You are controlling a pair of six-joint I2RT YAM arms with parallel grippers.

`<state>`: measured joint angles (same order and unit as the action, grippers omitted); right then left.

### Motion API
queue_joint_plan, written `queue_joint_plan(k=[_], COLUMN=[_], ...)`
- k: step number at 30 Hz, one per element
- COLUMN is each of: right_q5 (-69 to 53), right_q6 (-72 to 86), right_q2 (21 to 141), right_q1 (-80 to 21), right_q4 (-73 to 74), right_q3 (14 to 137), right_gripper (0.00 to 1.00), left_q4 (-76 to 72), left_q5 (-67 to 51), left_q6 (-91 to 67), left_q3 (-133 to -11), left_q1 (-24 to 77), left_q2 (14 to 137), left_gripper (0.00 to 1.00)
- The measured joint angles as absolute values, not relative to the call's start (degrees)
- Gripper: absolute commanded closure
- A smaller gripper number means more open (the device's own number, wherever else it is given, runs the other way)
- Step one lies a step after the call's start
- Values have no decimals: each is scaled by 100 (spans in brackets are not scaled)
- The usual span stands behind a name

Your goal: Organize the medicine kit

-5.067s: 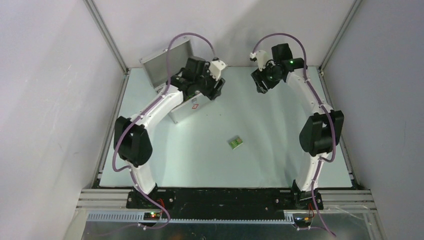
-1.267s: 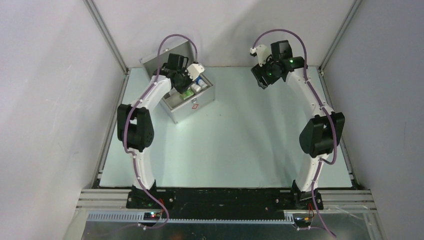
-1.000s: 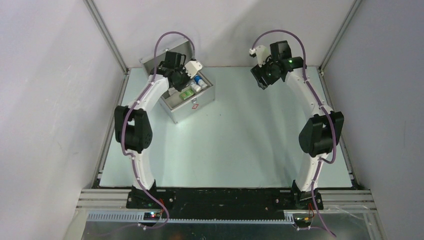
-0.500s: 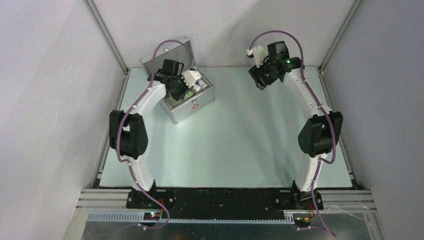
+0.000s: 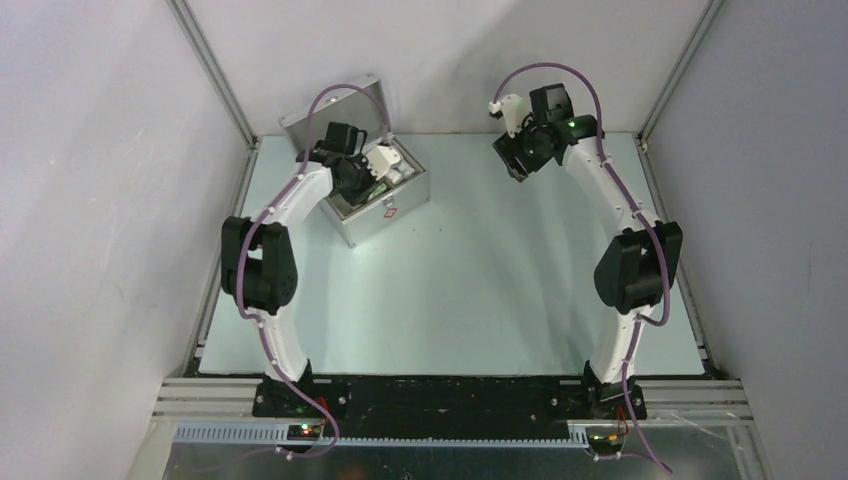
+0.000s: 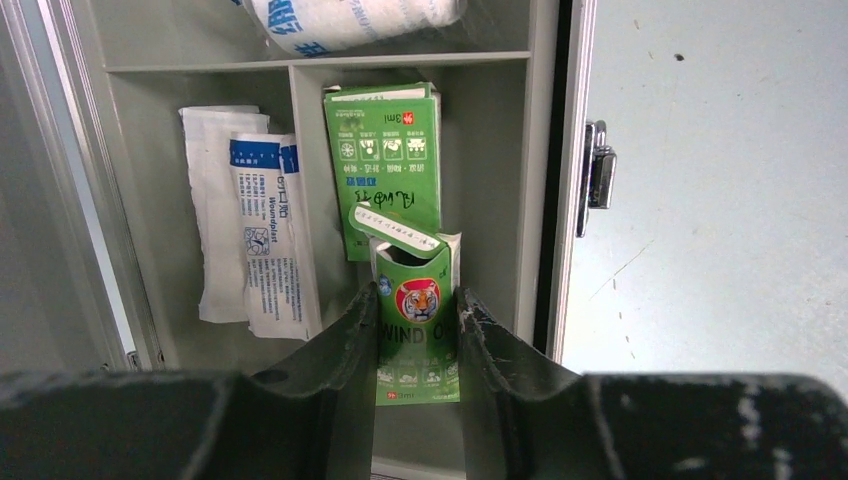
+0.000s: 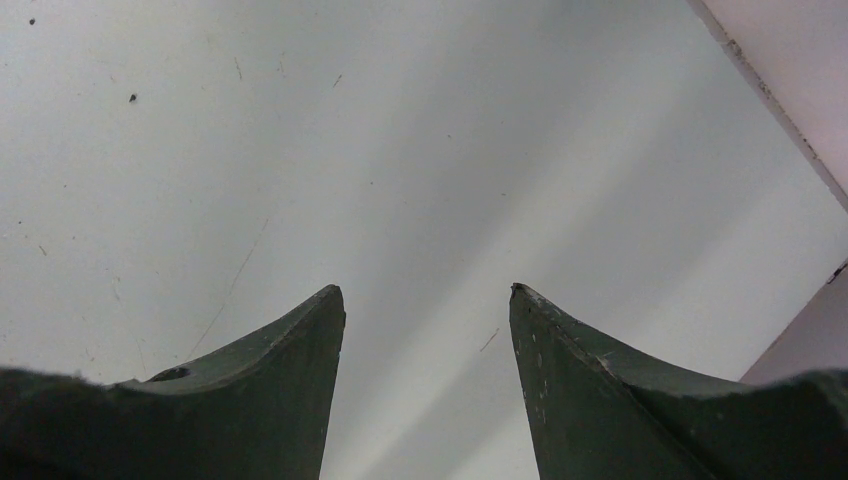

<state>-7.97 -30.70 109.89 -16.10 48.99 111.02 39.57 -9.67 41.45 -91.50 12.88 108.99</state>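
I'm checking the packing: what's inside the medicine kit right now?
Inside the medicine kit: white plaster sachets, a large green box, a white roll, and a small green box gripped by the left gripper. The gripper hides the compartments' near ends.

**A:** Is the top view bright enough?

**B:** Yes. Soft, even light falls from above. The table (image 5: 480, 290) is palest near its middle, and the shadows on it are faint and soft-edged.

**A:** Any glare?

**B:** 1 broad pale band crosses the table diagonally in the right wrist view, though the scratches and specks there read sharp.

**A:** And blur?

**B:** The left gripper (image 6: 415, 293) is dark and out of focus along the near edge, while the print on the green box (image 6: 418, 335) is crisp. The right gripper (image 7: 425, 289) looks slightly soft too.
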Motion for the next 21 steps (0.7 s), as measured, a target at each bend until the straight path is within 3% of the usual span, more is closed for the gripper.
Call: queue_joint_plan(k=[13,15,19,21], right_q5=[-797,-797,-797,-799], right_q6=[-3070,-3070,-3070,-3070], right_q2=[11096,11102,11113,11113], right_q1=[-1645,-1647,-1662,-1675], right_q4=[4906,4906,4906,4908], right_q3=[11102,11102,11104,11111], right_gripper=[34,34,34,34], left_q4=[4071,4110,4154,4130], left_q5=[-958,-954,-921,-893], left_q6=[4241,4261,4276,4254], left_q3=[-8965,-8941,-8914,-8947], left_q1=[1155,1135,1122,1122], left_q2=[10731,10728,10731,10733], left_gripper=[66,61,37,33])
